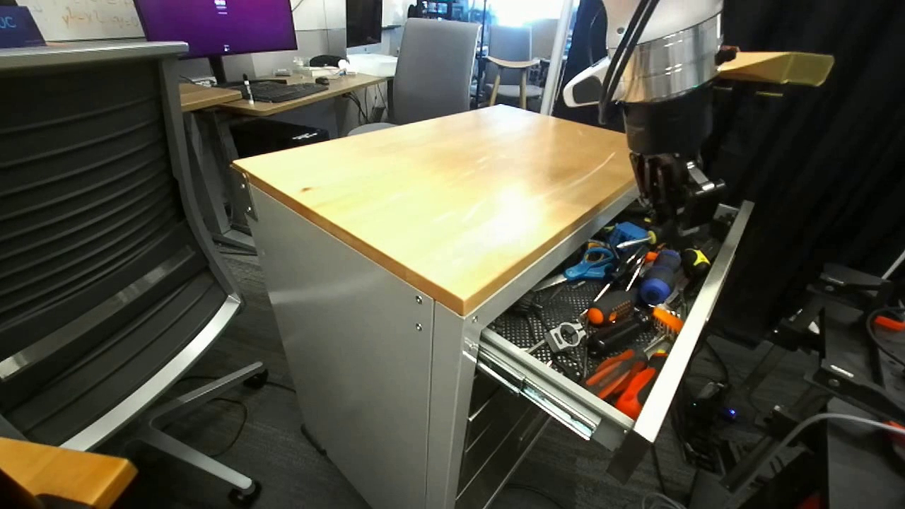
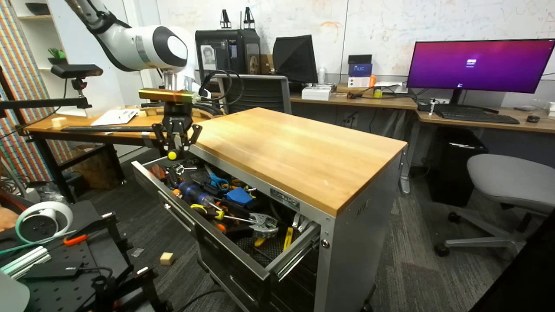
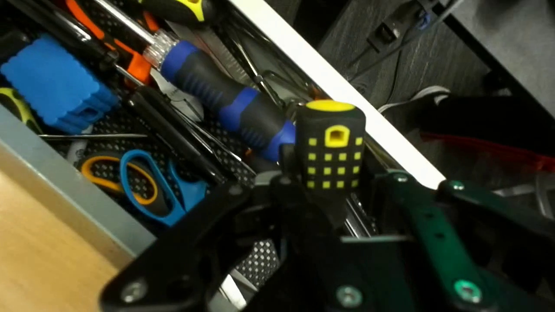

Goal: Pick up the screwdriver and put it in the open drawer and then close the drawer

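The robot arm [image 2: 160, 47] hangs over the drawer [image 1: 698, 318], which is pulled out from the gray cabinet [image 1: 353, 318]. Its fingers [image 3: 295, 203] are closed in on the screwdriver [image 2: 172, 154], and part of the black and yellow handle [image 3: 331, 162] pokes out between them. The screwdriver is up above the drawer. I cannot tell how its metal part points. In the wrist view, the front edge [image 3: 347, 96] of the drawer runs just to the right of the handle. Down in the drawer, to the left, is a blue and black tool handle [image 3: 227, 99]. More to the left are blue scissors [image 3: 175, 214] and a blue blocky thing [image 3: 56, 86]. In an exterior view, a tool with orange grips [image 1: 638, 392] lies at the near end of the drawer. A dark chair [image 1: 92, 177] is near on the left in an exterior view. A purple screen [image 2: 477, 69] stands on a table [image 2: 529, 125] far to the right in an exterior view.
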Robot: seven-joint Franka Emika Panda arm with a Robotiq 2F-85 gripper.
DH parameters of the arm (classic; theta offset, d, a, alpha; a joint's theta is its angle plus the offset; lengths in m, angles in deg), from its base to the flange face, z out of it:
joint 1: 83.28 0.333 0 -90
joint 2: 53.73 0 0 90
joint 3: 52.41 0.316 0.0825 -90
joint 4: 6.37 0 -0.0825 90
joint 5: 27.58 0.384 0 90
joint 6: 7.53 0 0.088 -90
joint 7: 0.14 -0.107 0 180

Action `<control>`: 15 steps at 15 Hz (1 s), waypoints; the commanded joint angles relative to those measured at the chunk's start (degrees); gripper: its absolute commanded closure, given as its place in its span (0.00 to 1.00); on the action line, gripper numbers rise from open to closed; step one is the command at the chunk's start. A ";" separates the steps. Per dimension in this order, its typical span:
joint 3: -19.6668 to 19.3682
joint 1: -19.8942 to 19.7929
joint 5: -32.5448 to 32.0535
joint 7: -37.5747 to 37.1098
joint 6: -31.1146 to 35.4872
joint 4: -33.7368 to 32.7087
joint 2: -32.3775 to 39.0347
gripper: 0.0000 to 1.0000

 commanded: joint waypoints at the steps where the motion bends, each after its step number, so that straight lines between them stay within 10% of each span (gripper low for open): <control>1: 0.51 -2.68 -3.06 11.85 0.91 -0.35 -0.67 0.88; 3: 0.71 -3.43 -4.42 17.74 0.97 -2.47 1.20 0.82; 4: 0.83 -3.76 -5.17 20.57 0.85 -3.46 2.08 0.41; 10: -0.92 -2.96 -12.25 15.55 -3.53 -3.63 2.13 0.04; 15: -2.18 -3.83 -10.87 0.40 -5.47 3.63 2.38 0.00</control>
